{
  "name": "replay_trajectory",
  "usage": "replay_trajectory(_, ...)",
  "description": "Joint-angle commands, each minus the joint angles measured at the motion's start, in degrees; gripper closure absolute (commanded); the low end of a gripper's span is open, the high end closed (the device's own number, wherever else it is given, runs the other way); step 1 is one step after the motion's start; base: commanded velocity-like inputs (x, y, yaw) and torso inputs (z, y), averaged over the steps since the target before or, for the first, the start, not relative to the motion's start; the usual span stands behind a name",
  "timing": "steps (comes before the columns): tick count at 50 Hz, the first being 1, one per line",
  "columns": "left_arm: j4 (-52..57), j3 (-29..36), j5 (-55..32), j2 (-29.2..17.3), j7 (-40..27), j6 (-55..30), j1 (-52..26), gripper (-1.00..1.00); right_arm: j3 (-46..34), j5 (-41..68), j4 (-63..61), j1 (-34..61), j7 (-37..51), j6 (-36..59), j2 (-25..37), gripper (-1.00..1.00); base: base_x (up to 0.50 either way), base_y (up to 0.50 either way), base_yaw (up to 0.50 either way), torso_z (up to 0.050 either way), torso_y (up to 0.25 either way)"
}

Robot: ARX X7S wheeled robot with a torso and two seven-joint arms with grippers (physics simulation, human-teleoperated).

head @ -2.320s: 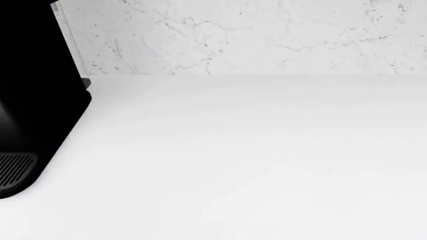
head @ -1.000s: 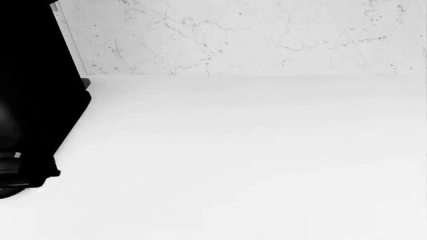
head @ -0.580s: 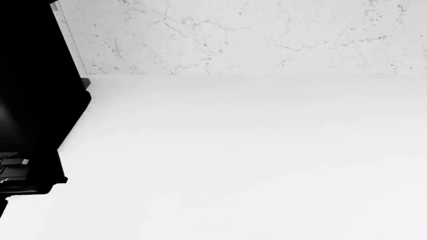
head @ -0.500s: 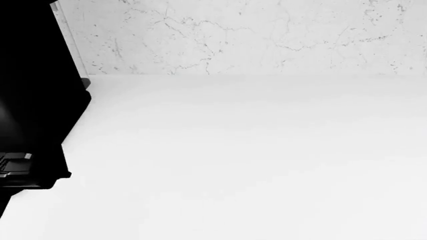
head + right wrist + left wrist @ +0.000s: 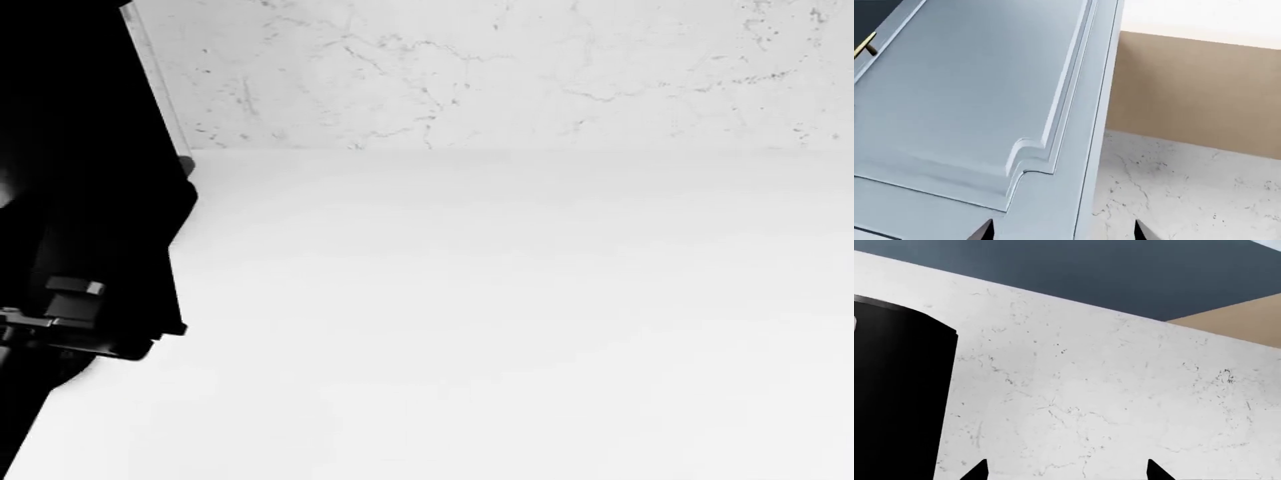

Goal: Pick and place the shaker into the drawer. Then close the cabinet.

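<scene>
The shaker is out of view in every frame, and so is the drawer. My left gripper (image 5: pixel 1066 475) is open and empty: only its two dark fingertips show, wide apart, facing the marble backsplash (image 5: pixel 1107 400) beside the black coffee machine (image 5: pixel 894 400). In the head view the left arm's wrist (image 5: pixel 94 320) shows at the lower left in front of the coffee machine (image 5: pixel 80 150). My right gripper (image 5: pixel 1064 234) is open and empty, its fingertips spread in front of a light blue cabinet door (image 5: pixel 974 90).
A white countertop (image 5: pixel 507 300) fills the head view, with the marble backsplash (image 5: pixel 534 70) behind it. The cabinet door has a brass handle (image 5: pixel 864 47). A tan wall (image 5: pixel 1194 90) and marble (image 5: pixel 1174 200) lie beside the cabinet.
My left arm has risen into the head view at the lower left, in front of the coffee machine, moving up and right. The head view has shifted slightly.
</scene>
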Motion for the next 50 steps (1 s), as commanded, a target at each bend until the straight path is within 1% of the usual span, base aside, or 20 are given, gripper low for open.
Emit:
replay_trajectory(1,0.4,0.7,0.7,0.3,0.5,0.1,0.2,-1.0,4.7,18.9,-10.7,-6.2,18.3,2.9,7.6,-1.0,0.0,0.5,0.0,0.0,0.0)
replay_trajectory(12,0.4,1.2,1.4,0.7,0.7,0.1,0.4,-1.0,5.4,18.6,-11.0,-8.2,18.3,1.7,8.7,-1.0,0.0,0.5,0.0,0.0,0.0)
replay_trajectory(50,1.2,-0.1,0.8,0.6,1.4,1.1,2.3,-1.0,3.1,18.4,-11.5,-8.9,18.5,-1.5,10.2,-1.0,0.0,0.5,0.0,0.0,0.0)
